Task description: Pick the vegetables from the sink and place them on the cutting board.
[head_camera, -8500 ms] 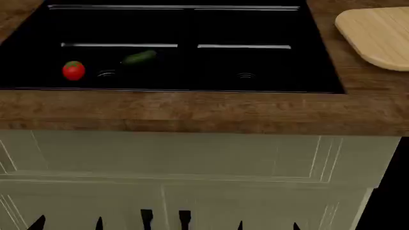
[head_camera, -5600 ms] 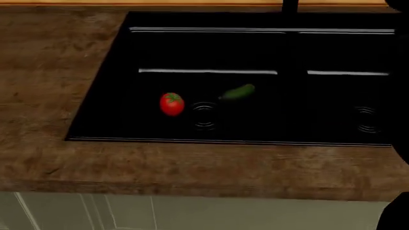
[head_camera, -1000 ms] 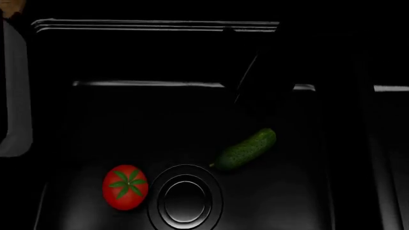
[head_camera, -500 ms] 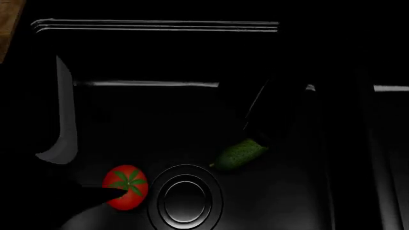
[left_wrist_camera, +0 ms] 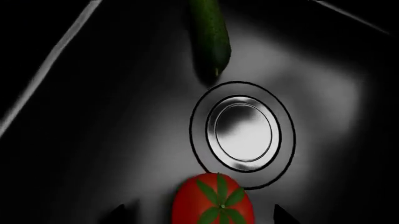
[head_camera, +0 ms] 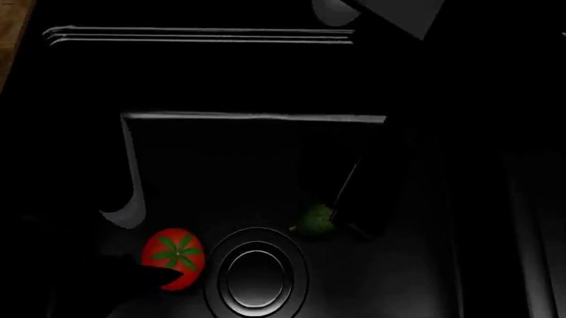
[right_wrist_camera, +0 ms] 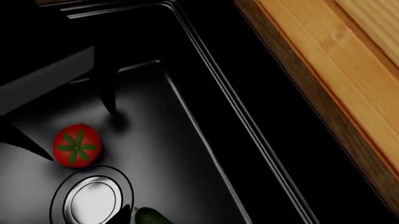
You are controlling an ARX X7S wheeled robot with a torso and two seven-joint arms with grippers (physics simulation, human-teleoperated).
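Observation:
A red tomato [head_camera: 174, 257] with a green calyx lies on the floor of the black sink [head_camera: 212, 36], left of the ringed drain [head_camera: 256, 275]. My left gripper [left_wrist_camera: 206, 213] is open, and the tomato [left_wrist_camera: 212, 200] sits between its two dark fingertips [left_wrist_camera: 128, 212]. The dark green cucumber [head_camera: 314, 220] lies right of the drain, mostly hidden under my right gripper [head_camera: 361, 199]. In the right wrist view the cucumber's end [right_wrist_camera: 153, 217] lies just inside one fingertip [right_wrist_camera: 121, 214], and the right gripper [right_wrist_camera: 199, 219] looks open. The cutting board is out of view.
The sink's rear wall edge [head_camera: 252, 118] and left wall close in around the basin. Brown wooden countertop [right_wrist_camera: 324, 79] runs along the sink's rim. The left arm's grey body [right_wrist_camera: 44, 79] reaches over the tomato [right_wrist_camera: 76, 144].
Both arms have dropped lower into the basin. The left gripper now straddles the tomato. The right gripper has slid down over the cucumber, hiding most of it.

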